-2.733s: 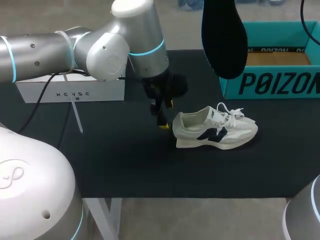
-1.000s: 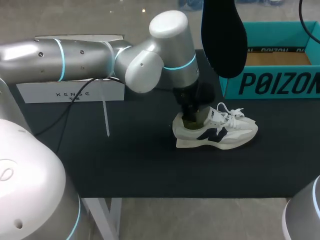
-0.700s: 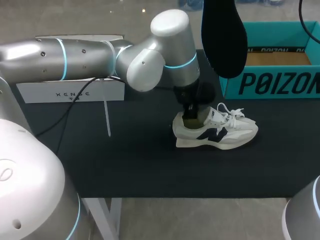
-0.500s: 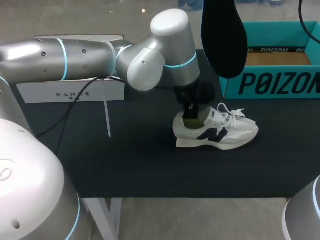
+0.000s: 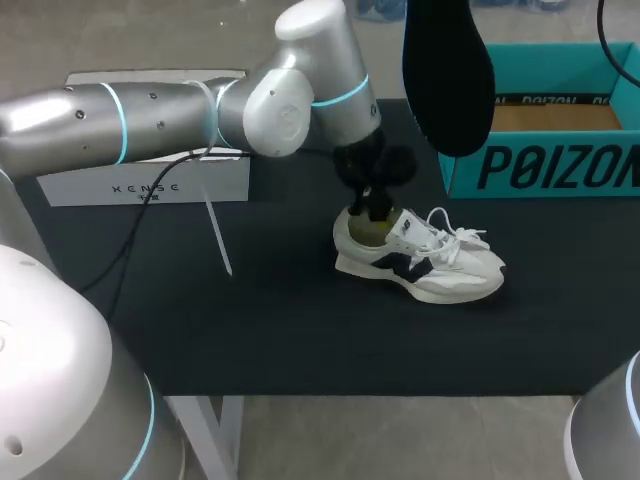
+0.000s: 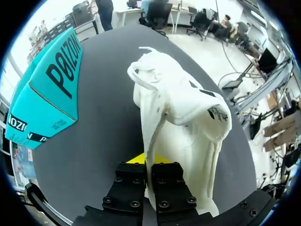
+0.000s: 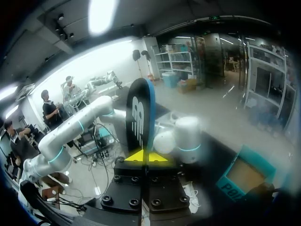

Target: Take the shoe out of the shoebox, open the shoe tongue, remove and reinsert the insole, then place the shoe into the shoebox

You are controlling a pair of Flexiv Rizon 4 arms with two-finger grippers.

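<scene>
Shoe (image 5: 430, 268) heel pinched by left gripper (image 6: 146, 159) (arm angled down), right gripper (image 7: 147, 157) clasping insole (image 7: 141, 113)

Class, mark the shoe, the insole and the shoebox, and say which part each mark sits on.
shoe (image 5: 450, 278): head view, white side near the toe.
insole (image 5: 447, 80): head view, middle of its dark face.
shoebox (image 5: 560, 165): head view, teal front wall.

The shoe (image 5: 420, 262) is matt cream cloth with woven laces. At its two o'clock, the teal shoebox (image 5: 545, 165) looks like smooth card. The insole (image 5: 447, 70) is matt black, the left arm (image 5: 150, 115) satin silver metal, the table cover (image 5: 270, 330) dull black.
</scene>
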